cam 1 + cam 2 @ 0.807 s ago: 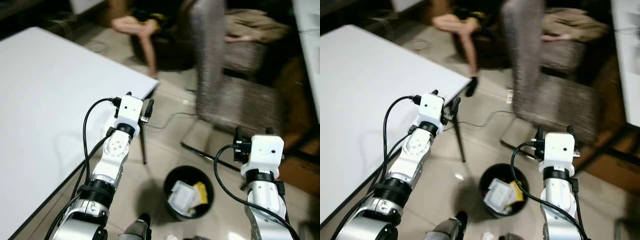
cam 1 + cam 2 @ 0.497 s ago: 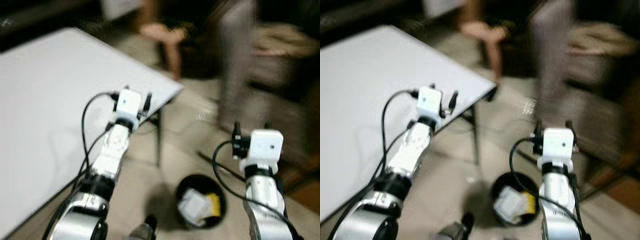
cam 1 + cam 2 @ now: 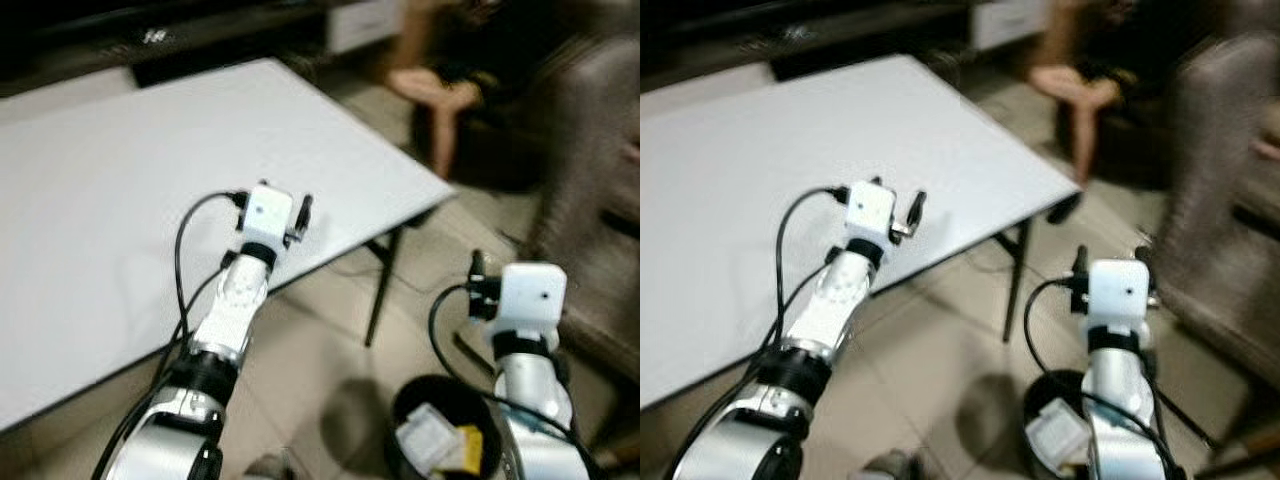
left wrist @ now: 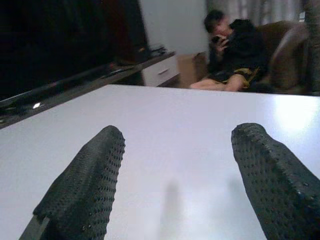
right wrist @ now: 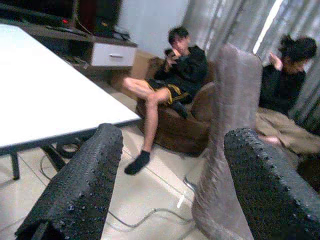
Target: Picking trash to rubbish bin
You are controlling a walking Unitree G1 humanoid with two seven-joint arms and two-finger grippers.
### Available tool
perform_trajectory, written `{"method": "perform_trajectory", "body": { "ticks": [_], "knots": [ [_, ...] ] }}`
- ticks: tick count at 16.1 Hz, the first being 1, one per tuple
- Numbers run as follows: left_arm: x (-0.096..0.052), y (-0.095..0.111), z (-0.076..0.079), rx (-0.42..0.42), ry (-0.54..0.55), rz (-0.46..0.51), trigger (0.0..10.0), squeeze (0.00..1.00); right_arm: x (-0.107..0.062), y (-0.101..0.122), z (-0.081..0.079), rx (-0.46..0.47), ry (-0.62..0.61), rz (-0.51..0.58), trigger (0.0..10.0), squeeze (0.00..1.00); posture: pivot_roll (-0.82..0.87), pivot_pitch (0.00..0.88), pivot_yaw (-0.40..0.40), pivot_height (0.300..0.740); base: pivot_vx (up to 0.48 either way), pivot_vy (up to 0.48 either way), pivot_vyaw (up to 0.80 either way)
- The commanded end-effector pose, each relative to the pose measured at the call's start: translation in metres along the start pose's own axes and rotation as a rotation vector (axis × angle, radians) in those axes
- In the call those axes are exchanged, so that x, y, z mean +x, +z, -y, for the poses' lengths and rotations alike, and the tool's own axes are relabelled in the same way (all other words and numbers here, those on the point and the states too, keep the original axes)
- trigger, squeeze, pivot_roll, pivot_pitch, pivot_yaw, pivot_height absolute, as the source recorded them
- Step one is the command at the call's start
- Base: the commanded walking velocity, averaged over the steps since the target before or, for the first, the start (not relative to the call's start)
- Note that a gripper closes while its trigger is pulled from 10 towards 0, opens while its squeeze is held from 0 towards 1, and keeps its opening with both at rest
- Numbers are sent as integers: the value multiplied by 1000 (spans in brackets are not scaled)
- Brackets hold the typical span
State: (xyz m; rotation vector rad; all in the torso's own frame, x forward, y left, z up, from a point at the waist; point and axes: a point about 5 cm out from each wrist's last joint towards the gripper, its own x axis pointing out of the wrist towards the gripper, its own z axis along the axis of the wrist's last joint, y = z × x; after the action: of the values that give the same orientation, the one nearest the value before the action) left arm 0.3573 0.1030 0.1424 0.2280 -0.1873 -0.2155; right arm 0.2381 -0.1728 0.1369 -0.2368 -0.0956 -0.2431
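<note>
Rubbish bin (image 3: 420, 440): cut off by lower frame edge; seated person (image 3: 440, 90): motion-blurred, partly cropped at top

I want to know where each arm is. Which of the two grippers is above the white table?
The left gripper, open over the white table. The right gripper is beside the black rubbish bin, above the floor.

Head cameras look down over both arms at the worktop (image 3: 120, 180) and floor. Wrist cameras peer low between their jaws, both catching that worktop.
</note>
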Motion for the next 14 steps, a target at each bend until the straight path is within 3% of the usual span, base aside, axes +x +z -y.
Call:
{"method": "perform_trajectory", "body": {
  "ticks": [1,14],
  "knots": [
    [1,-1,-4,9,23,-6,10000,0,-1,1,-3,8,14,-4,10000,0,95,74,-34,740,0,0,800],
    [4,-3,-7,-15,29,-28,10000,0,0,-3,-5,28,21,-21,10000,0,93,67,-34,740,0,0,790]
  ]
}}
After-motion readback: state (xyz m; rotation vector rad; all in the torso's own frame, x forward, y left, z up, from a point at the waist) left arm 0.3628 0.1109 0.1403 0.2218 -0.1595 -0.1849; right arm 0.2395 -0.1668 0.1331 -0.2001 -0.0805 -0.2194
